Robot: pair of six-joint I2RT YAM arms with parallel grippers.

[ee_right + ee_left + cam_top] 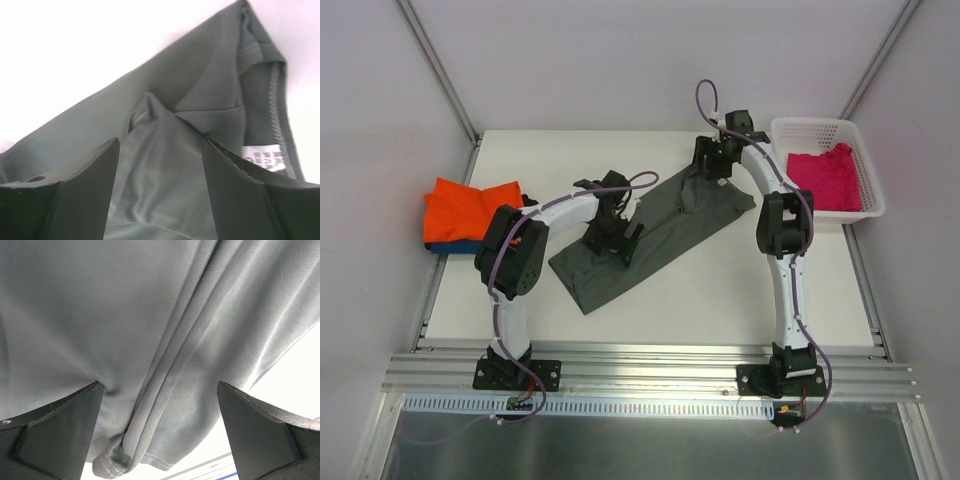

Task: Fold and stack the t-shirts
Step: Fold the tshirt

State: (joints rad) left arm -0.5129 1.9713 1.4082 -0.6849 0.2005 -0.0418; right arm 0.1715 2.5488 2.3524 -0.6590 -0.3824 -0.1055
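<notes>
Dark grey t-shirt (680,225) is lying as a long diagonal strip across the middle of the table (720,290), with both arms working low over it.

The left gripper (159,390) is standing wide open above the strip's near-left part, straddling a raised ridge of doubled cloth. The right gripper (160,140) is sitting at the far-right end beside the collar label, jaws apart, with slack cloth rising between them and nothing visibly pinched. The orange t-shirt (470,208) is resting on the blue t-shirt (455,246) at the left edge, while the magenta pink t-shirt (820,175) is waiting in the white basket (868,180). A finger catching a ridge while lifting would likely be dragging the fold open, and gripping only the top layer would be peeling the layers apart.
</notes>
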